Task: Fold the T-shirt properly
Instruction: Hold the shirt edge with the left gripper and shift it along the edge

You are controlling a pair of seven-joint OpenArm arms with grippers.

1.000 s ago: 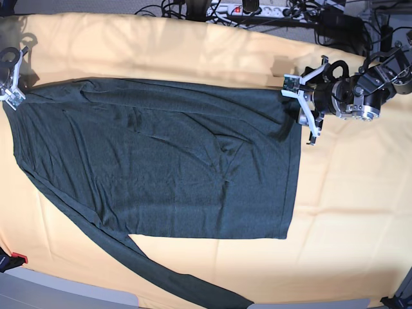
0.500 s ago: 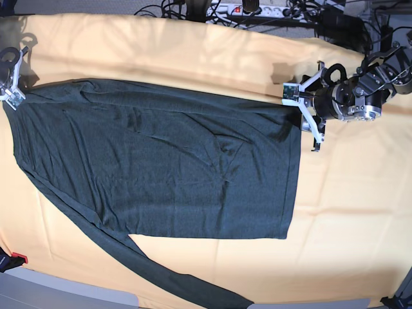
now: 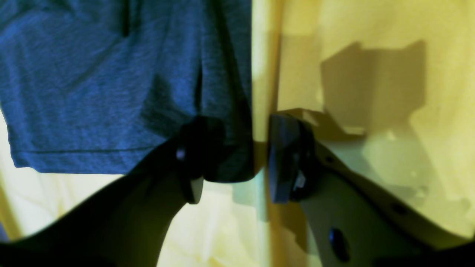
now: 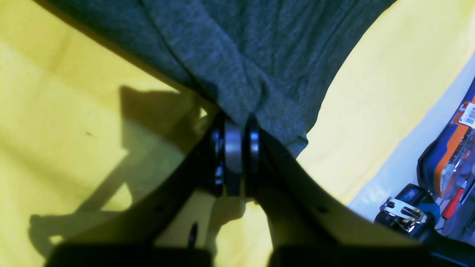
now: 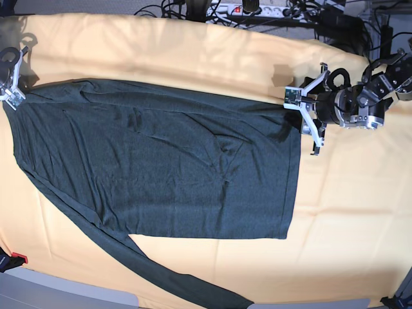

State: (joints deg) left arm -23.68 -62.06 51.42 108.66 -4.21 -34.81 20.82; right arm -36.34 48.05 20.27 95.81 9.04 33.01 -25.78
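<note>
**Surroundings, my bench**

Yellow-orange cloth (image 5: 193,48) covers my whole worktop, softly creased, lit from above with hard shadows. Behind the far edge: tangled black cables (image 5: 167,8) and a white power strip (image 5: 257,9). Grey floor strip (image 5: 58,290) along the near edge. Orange-and-blue tool case (image 4: 451,155) off one side.
</note>
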